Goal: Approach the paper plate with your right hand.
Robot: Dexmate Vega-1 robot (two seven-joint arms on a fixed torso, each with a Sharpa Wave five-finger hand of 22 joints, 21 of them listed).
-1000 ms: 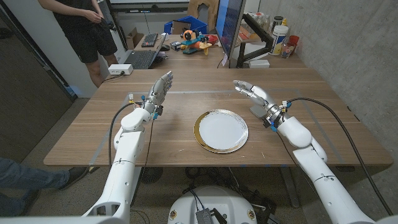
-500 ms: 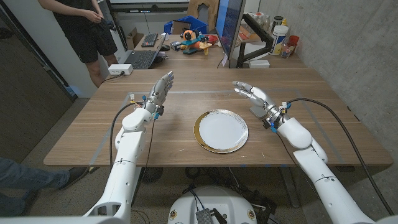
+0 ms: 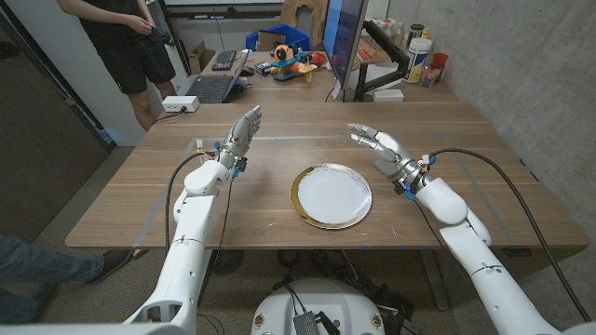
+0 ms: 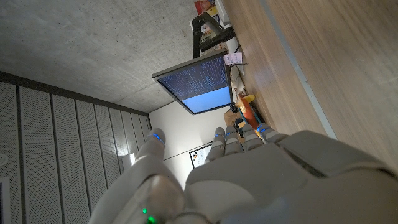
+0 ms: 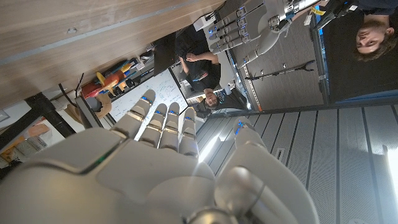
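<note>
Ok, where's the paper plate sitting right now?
In the head view the paper plate lies on the wooden table near its front middle, between the two arms, closer to the right hand, which hovers apart from it.

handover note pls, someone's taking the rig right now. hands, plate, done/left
Right robot hand: open, holds nothing, raised beside the paper plate on its right, not touching it.
Left robot hand: open, holds nothing, raised over the table well left of the plate.
Plate: lies flat on the table between the arms, nothing on it.
Done: nothing visible yet.
Left: bring the right hand over to the plate.
</note>
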